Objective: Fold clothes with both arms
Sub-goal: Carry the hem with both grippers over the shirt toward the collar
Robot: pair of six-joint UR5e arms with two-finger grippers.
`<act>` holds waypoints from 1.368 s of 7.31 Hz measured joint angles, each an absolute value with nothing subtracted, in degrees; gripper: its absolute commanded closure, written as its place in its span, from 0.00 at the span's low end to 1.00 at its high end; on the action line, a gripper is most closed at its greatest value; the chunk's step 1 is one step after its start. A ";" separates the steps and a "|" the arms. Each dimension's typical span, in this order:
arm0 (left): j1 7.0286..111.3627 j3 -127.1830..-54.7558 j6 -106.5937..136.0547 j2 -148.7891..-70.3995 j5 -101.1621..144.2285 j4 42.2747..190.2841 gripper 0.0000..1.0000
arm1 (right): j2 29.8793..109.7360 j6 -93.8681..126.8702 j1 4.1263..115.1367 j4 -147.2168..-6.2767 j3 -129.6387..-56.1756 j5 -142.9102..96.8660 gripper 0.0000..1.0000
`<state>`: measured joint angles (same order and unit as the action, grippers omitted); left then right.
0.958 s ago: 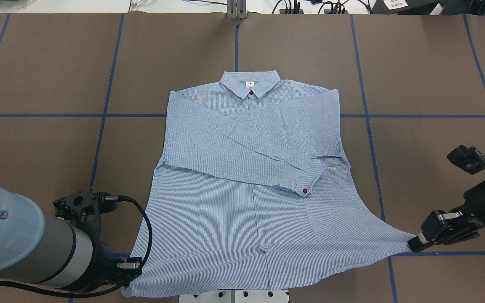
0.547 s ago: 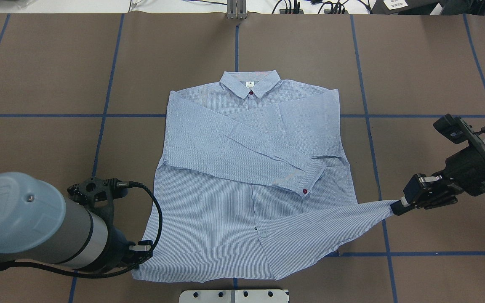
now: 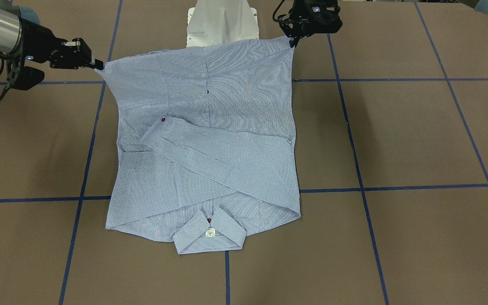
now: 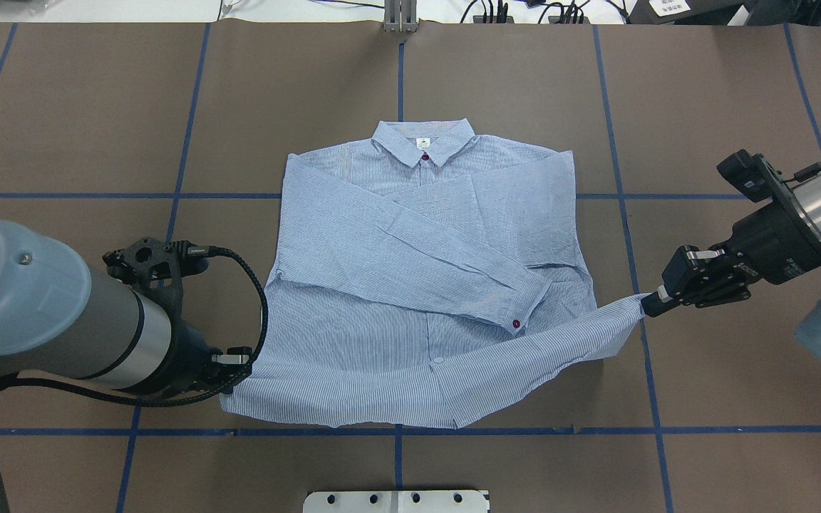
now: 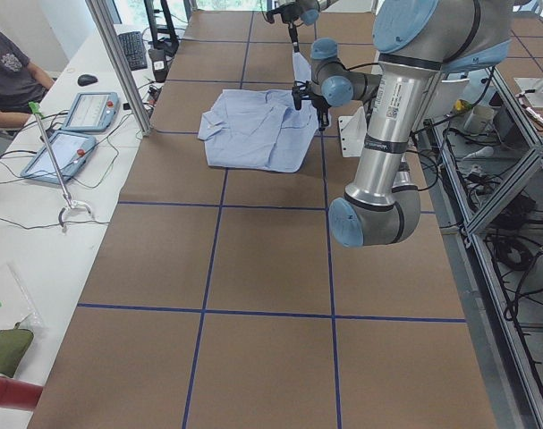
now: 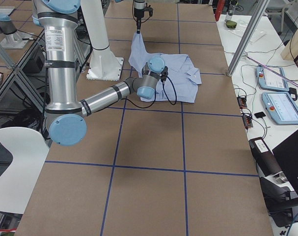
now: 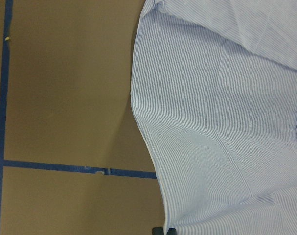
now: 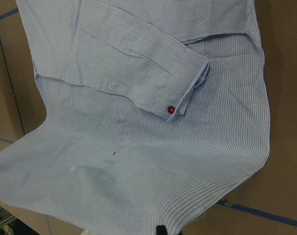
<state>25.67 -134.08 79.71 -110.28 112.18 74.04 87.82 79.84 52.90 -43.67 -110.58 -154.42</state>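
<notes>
Shirt [image 4: 382,370] hem corners in both jaws

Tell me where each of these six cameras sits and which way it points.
Front-facing: across the table, facing the robot, down on the shirt; left arm top right, right arm top left.
Overhead: behind the robot, looking forward and down; left arm at left.
Exterior left: table end, left arm near.
Exterior right: opposite end, right arm near.
Left wrist: down on shirt edge; jaw tips only.
Right wrist: down on cuff; jaw tips only.
Shared: the first two show both hem corners gripped.
</notes>
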 measured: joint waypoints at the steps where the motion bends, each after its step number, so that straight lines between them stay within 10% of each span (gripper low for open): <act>1: 27.42 -133.14 78.60 -110.89 112.27 74.12 1.00 | 86.37 79.94 53.85 -43.68 -109.08 -154.37 1.00; 10: 41.04 -110.06 75.94 -119.34 113.79 93.39 1.00 | 69.14 79.70 60.54 -43.69 -86.99 -152.85 1.00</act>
<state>41.04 -110.06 75.94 -119.34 113.79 93.39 69.14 79.70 60.54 -43.69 -86.99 -152.85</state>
